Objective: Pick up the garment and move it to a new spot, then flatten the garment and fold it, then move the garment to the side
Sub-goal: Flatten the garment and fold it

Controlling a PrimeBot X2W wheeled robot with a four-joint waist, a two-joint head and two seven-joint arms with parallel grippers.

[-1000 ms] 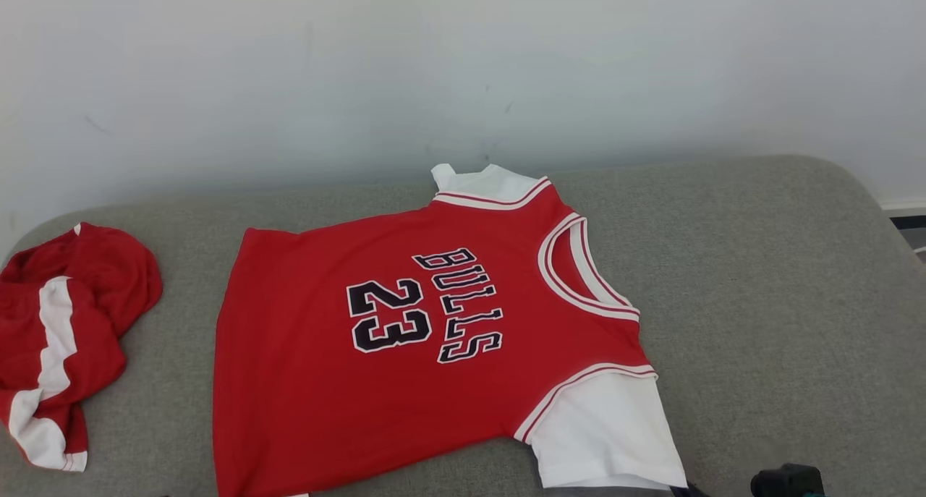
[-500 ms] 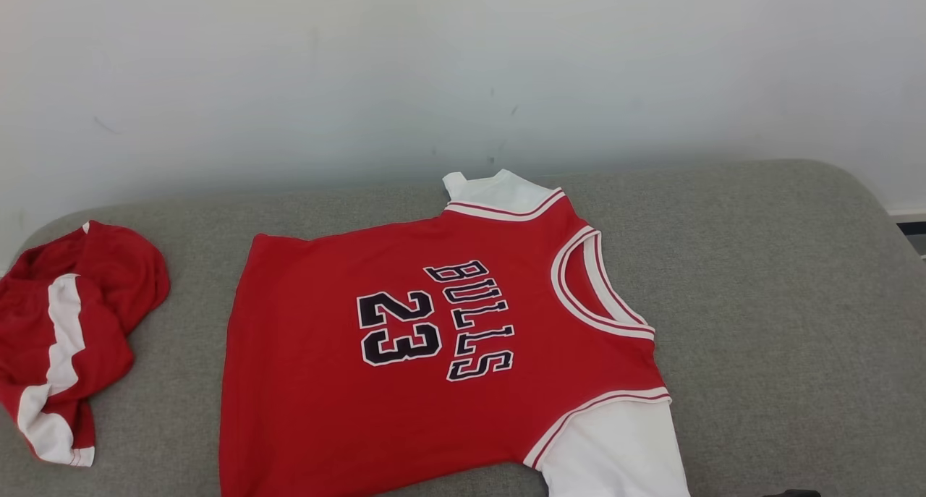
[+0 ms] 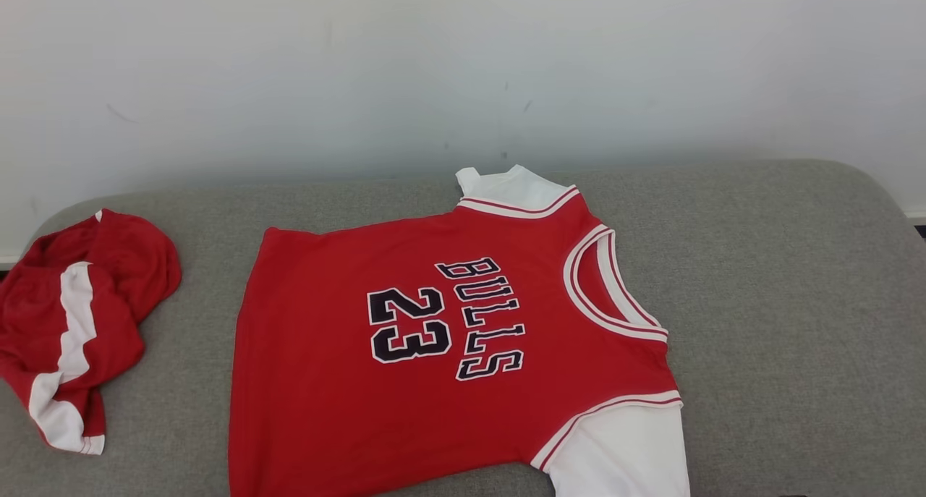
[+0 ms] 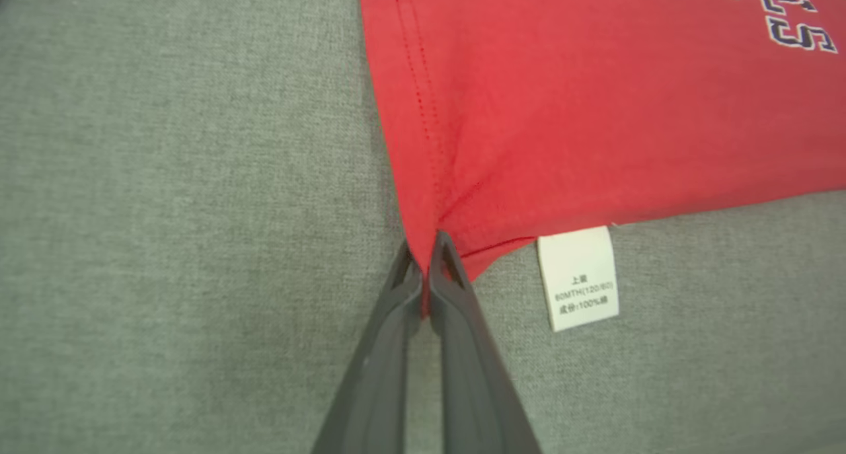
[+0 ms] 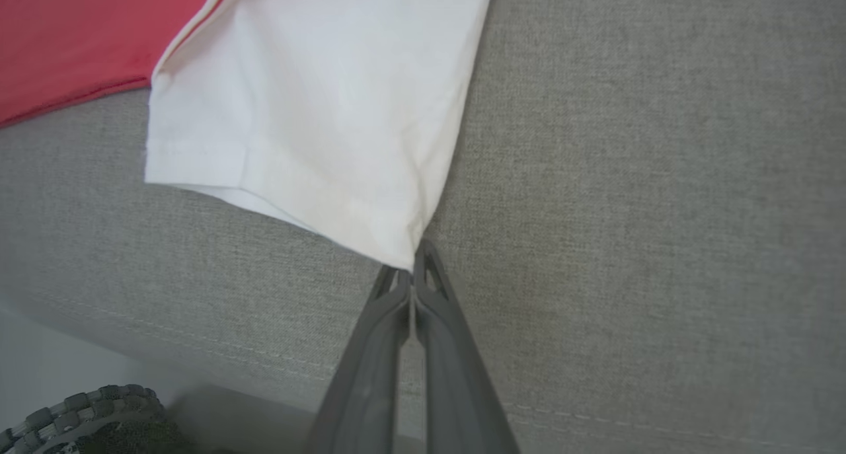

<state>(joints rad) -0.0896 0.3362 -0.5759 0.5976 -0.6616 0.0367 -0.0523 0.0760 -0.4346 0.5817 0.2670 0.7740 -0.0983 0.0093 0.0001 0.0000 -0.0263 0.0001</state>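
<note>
Head view, starting at the left edge of the grey cushion [image 3: 796, 302]: a crumpled red-and-white garment [image 3: 72, 323] lies bunched there, apart from the red jersey [image 3: 434, 381]. The jersey is spread face up over the cushion's middle, hem toward the left, collar toward the right, its near side running to the front edge.

In the left wrist view the left gripper [image 4: 426, 242] has its fingers pressed together on the jersey's near hem corner, the red cloth drawn to a peak between them. A white care label [image 4: 580, 279] lies just beside it on the cushion. In the right wrist view the right gripper [image 5: 411, 265] pinches the corner of the near white sleeve [image 5: 317, 110], close to the front edge.

Both bites look shallow to me, right at the cloth's tips. A sharp or uneven pull could slip one corner free, and that side would drop and bunch. The sleeve pinch may hold a single layer, so it could twist open.

Count: two garments, two grippers, two white sleeves, one label.
</note>
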